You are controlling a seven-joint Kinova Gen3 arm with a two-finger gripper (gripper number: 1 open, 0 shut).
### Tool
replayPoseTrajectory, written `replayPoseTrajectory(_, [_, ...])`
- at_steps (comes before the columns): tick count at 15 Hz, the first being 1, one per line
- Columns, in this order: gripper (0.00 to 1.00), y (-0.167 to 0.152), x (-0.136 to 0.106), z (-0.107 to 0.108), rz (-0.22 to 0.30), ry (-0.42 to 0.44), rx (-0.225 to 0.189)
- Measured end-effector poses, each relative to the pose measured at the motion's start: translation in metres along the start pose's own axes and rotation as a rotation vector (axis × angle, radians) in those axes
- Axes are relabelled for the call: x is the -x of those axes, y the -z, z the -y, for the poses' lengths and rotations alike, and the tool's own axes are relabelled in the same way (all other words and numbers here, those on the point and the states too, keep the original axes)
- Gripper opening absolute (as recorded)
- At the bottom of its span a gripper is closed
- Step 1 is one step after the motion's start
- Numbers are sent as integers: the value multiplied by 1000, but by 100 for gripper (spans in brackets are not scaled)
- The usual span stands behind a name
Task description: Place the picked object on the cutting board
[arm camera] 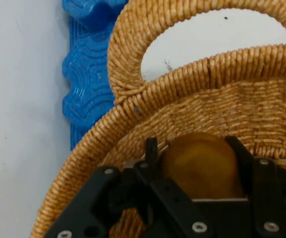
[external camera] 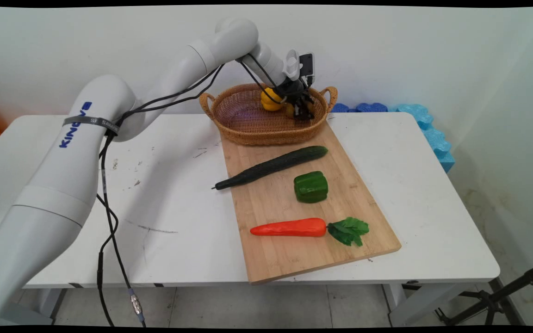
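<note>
Carrot (external camera: 289, 227), green pepper (external camera: 311, 187) and cucumber (external camera: 273, 166) lie, nearest first, on a wooden board (external camera: 285, 259) on the white counter (external camera: 178, 222). Beyond, in the wicker basket (external camera: 248, 125), the hand (external camera: 302, 109) clasps a brownish-yellow fruit (arm camera: 202, 163) beside a yellow one (external camera: 270, 99).
</note>
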Motion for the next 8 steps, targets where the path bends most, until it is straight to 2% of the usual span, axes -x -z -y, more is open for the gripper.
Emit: replayPoseTrajectory(8, [0,28,-1,0,13,19,-26])
